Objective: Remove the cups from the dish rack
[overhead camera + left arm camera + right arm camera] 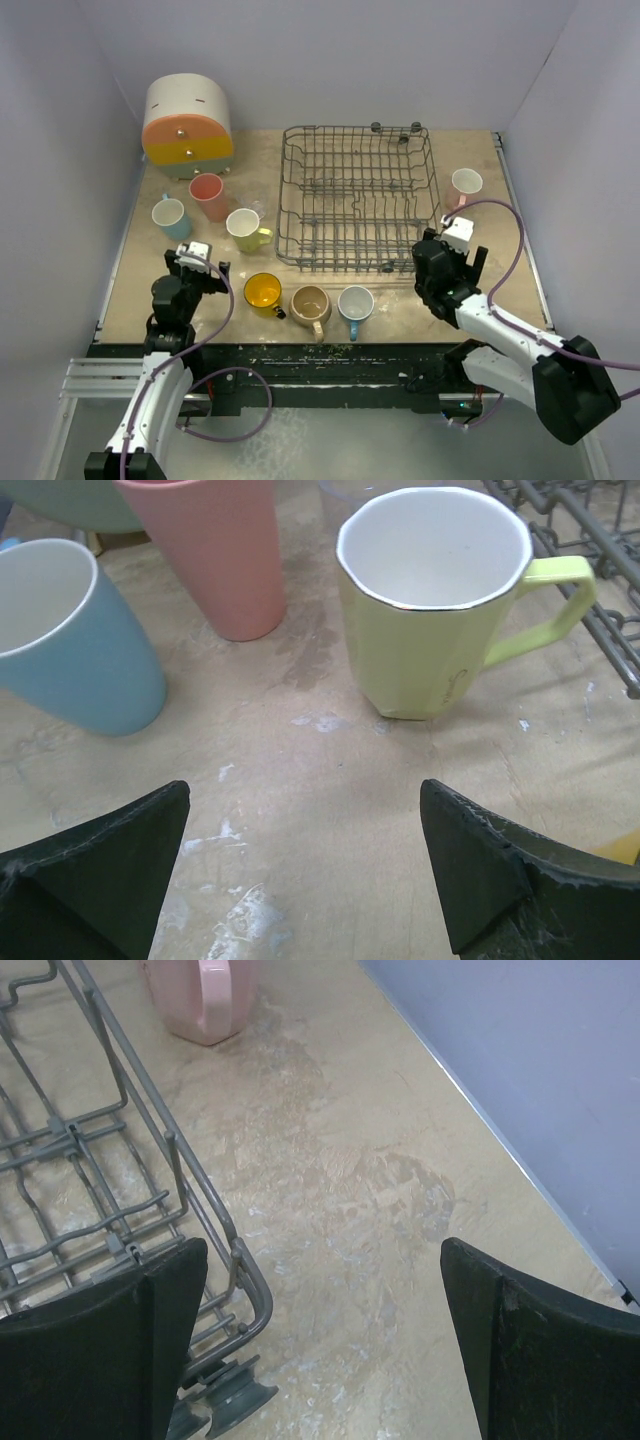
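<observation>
The dish rack (355, 200) sits mid-tabletop (400, 300). Cups (247, 228) stand outside it, to its left and front, and a pink cup (466, 184) to its right. The left fingers (120, 870) and right fingers (530, 1350) are spread apart.

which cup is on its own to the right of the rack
The pink mug, standing upright just right of the dish rack. All the other cups stand to the rack's left or in front of it.
</observation>
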